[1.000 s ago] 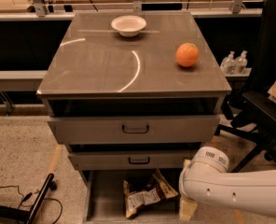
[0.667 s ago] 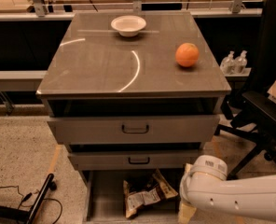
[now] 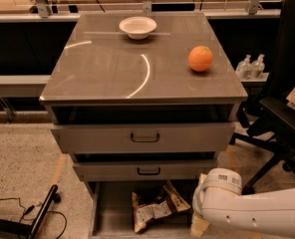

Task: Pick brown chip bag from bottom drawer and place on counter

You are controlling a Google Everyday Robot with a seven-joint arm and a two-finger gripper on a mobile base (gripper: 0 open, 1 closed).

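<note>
The brown chip bag point(image 3: 156, 207) lies crumpled in the open bottom drawer point(image 3: 110, 210), right of its middle, with its white label facing up. The counter point(image 3: 132, 63) is the glossy grey-brown top of the cabinet. My white arm point(image 3: 247, 208) comes in from the lower right. My gripper point(image 3: 199, 225) is low at the drawer's right edge, just right of the bag and mostly hidden under the arm's wrist; only a tan part shows.
A white bowl point(image 3: 137, 27) sits at the back of the counter and an orange point(image 3: 201, 59) at its right. The two upper drawers point(image 3: 145, 137) stand slightly open. A black office chair point(image 3: 282, 118) is to the right. Cables and a black bar point(image 3: 38, 218) lie on the floor at the left.
My arm has dropped slightly lower beside the bottom drawer. The chip bag, bowl and orange have not moved.
</note>
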